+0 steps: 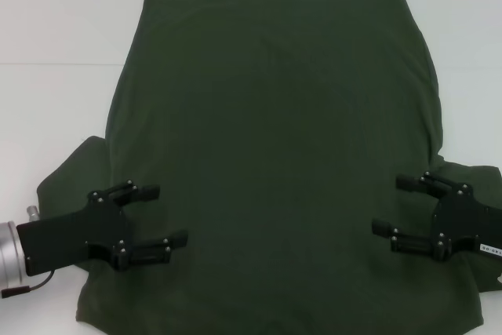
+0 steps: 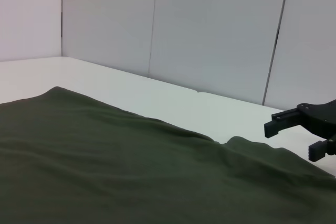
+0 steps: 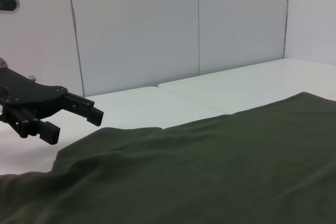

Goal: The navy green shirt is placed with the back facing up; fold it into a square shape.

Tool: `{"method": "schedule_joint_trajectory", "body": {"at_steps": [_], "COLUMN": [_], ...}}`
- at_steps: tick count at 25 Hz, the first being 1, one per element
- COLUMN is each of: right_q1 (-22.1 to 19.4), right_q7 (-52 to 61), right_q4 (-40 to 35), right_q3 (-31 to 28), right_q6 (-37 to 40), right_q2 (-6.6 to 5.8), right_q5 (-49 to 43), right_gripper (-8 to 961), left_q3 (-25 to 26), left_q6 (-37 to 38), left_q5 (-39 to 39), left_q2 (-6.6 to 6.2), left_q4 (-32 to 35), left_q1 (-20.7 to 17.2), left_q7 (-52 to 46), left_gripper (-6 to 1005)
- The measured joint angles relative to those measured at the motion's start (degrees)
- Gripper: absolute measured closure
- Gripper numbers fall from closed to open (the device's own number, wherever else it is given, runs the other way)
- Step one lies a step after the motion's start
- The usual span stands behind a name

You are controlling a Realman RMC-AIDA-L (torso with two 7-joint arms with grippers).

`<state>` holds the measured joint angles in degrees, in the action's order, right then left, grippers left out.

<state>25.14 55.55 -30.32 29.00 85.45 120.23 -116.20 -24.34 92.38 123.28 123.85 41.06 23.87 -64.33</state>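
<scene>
1. The navy green shirt [image 1: 274, 154] lies flat on the white bench [image 1: 55, 52], plain side up, one end far from the robot, both sleeves poking out at the near sides.
2. The left claw [image 1: 157, 217] sits over the shirt's left edge by the sleeve, fingers spread wide — holding nothing.
3. The right claw [image 1: 400, 205] mirrors it on the right edge, also wide.
4. Whether either touches the cloth is hard to judge from here.
5. To fold cleanly, I'd say both should pinch at matching heights — and lift together, keeping the fabric taut.
</scene>
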Motion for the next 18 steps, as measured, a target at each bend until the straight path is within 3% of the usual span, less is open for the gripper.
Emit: {"method": "schedule_joint_trajectory", "body": {"at_steps": [14, 18], "right_q1": [-0.07, -0.04], "right_q7": [0.08, 2.27], "right_q4": [0.0, -0.27], "right_q3": [0.2, 0.09], "right_q6": [0.25, -0.01], "right_q2": [0.0, -0.06], "right_q5": [0.0, 0.0], "right_gripper": [36, 36], "left_q3": [-0.05, 1.47], "left_q6": [-0.37, -0.01], "left_q5": [0.0, -1.87], "left_q2": [0.08, 0.15], "left_q4": [-0.19, -0.41], "left_q1": [-0.22, -0.38], "left_q7": [-0.4, -6.31], "left_gripper": [75, 78]}}
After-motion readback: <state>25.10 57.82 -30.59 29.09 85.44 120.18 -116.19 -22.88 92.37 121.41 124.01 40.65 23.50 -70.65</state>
